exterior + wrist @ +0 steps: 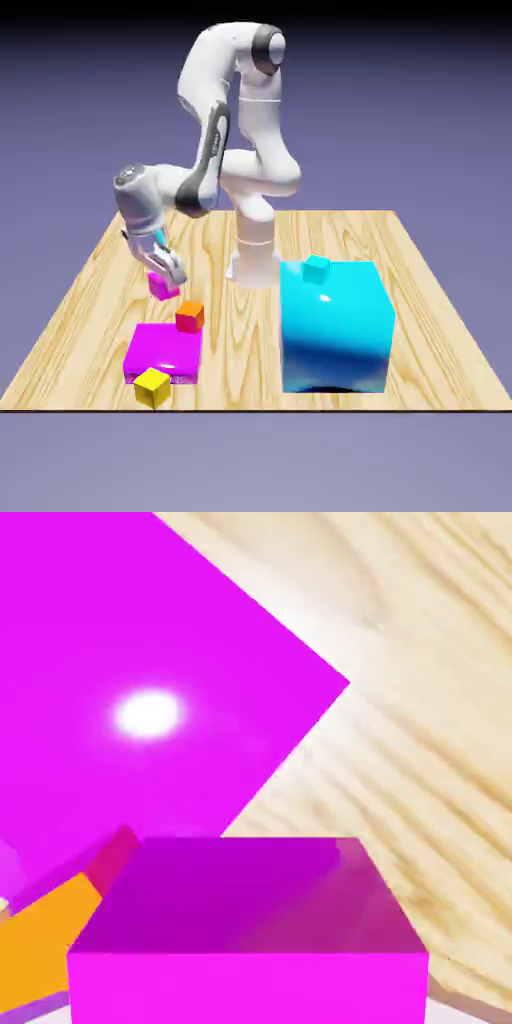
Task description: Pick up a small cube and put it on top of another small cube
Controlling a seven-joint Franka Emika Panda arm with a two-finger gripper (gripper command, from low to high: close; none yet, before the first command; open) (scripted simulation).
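Magenta cube (163,286) sits gripped between your claw's (173,275) nearly hidden fingers; the orange cube (190,317), a likely target, lies nearer the camera, slightly toward the exterior view's right.

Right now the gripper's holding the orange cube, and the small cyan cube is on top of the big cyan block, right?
Wrong cube: the gripper holds the small magenta cube, per the hand view. The small cyan cube on the big cyan block is correct.
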